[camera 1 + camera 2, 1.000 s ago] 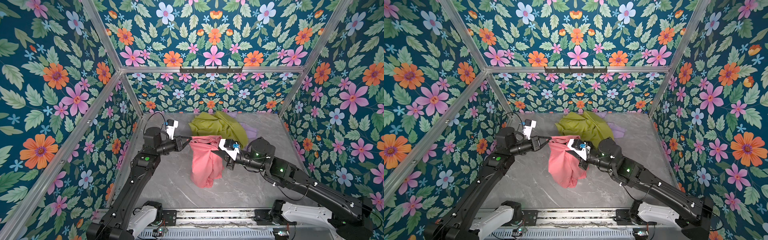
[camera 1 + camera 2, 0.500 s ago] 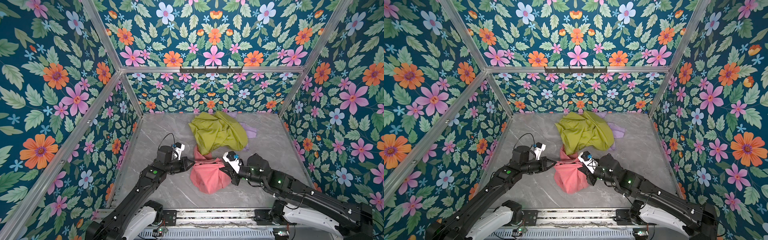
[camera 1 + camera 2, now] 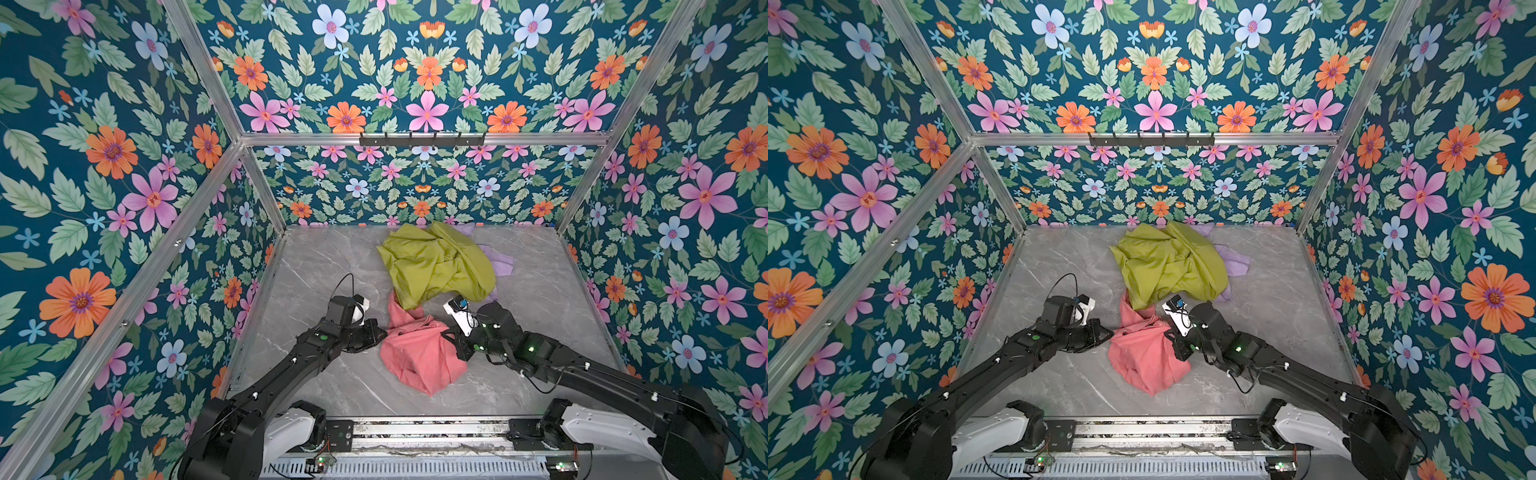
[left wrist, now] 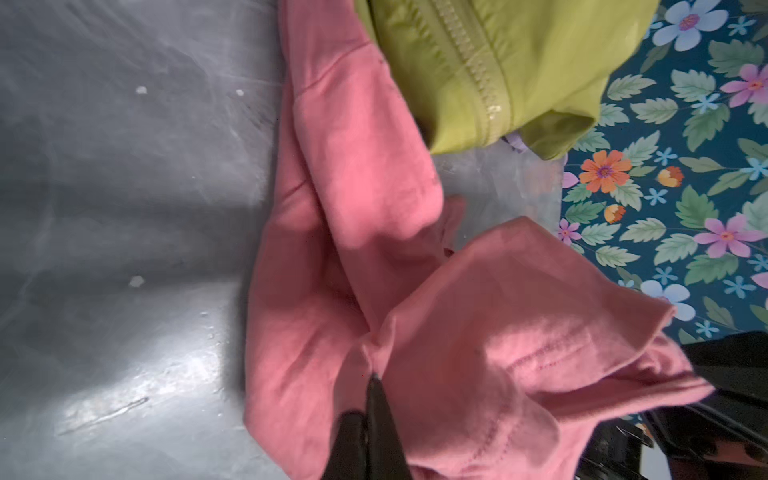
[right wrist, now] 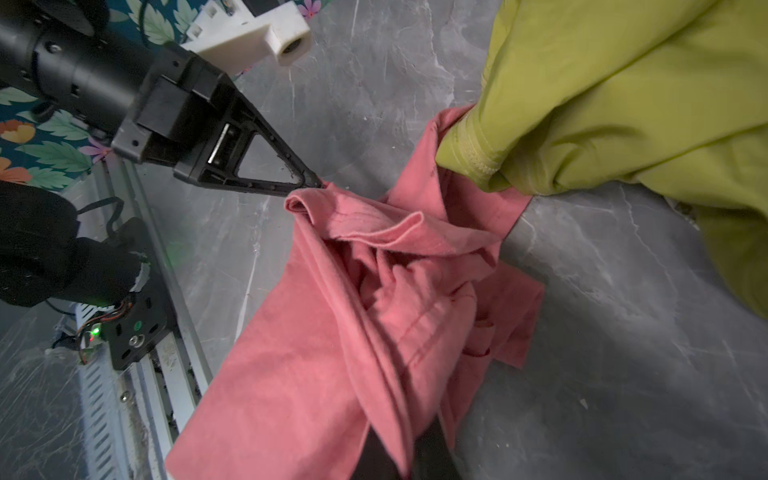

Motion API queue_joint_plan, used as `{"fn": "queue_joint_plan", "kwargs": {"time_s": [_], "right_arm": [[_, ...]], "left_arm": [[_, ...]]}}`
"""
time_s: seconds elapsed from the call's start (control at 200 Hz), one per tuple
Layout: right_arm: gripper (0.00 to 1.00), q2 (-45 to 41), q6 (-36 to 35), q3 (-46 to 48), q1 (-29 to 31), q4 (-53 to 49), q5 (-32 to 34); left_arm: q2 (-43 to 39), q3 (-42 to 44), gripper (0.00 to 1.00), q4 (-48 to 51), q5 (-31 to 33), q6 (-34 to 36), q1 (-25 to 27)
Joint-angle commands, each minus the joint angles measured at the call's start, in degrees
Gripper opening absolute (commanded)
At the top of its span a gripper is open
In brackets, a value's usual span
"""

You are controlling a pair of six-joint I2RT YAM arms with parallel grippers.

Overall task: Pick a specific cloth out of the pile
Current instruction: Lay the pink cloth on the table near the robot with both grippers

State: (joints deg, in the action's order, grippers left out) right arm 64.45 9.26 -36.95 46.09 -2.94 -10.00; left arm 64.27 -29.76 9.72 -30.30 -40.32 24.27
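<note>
The salmon-pink cloth (image 3: 415, 357) (image 3: 1146, 357) lies bunched on the grey marble floor, in front of the pile. Its far end still touches the edge of the olive-green cloth (image 3: 436, 262) (image 3: 1167, 262). My left gripper (image 3: 384, 332) (image 4: 374, 376) is shut on a fold at the cloth's left edge. The right gripper (image 3: 446, 334) (image 5: 409, 457) is shut on its right side, with pink fabric (image 5: 332, 332) draped over the fingers. A lilac-purple cloth (image 3: 500, 262) peeks from under the green one. In the right wrist view the left gripper (image 5: 318, 184) pinches the fold.
Flowered walls close in the floor on three sides. A metal rail (image 3: 415, 428) with both arm bases runs along the front edge. A black hook bar (image 3: 422, 139) hangs high on the back wall.
Both arms have come down and towards the front with the pink cloth held between them. It hung raised by the pile a second ago; now it rests low on the floor.
</note>
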Motion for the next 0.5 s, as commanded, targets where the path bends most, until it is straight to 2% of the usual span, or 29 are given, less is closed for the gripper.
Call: {"fn": "queue_joint_plan", "kwargs": {"time_s": [0.0, 0.095, 0.24, 0.42, 0.495], "right_arm": [[0.00, 3.54, 0.94, -0.12, -0.87, 2.61, -1.97], [0.00, 7.42, 0.36, 0.63, -1.34, 4.35, -2.77], [0.00, 14.98, -1.79, -0.29, -1.52, 6.37, -4.18], [0.00, 23.42, -4.70, -3.85, -1.61, 5.37, -6.48], [0.04, 25.61, -5.68, -5.02, -1.61, 4.94, -7.50]], "left_arm": [[1.37, 1.52, 0.00, -0.33, 4.63, 0.61, -0.17], [1.72, 3.98, 0.00, -2.04, 6.10, 0.08, -0.19], [1.56, 4.73, 0.40, -3.59, 5.83, 0.93, -0.19], [-3.08, 1.14, 0.74, 1.42, 10.60, 3.29, -0.28], [-5.70, -0.81, 0.85, 4.50, 13.84, 4.39, -0.49]]}}
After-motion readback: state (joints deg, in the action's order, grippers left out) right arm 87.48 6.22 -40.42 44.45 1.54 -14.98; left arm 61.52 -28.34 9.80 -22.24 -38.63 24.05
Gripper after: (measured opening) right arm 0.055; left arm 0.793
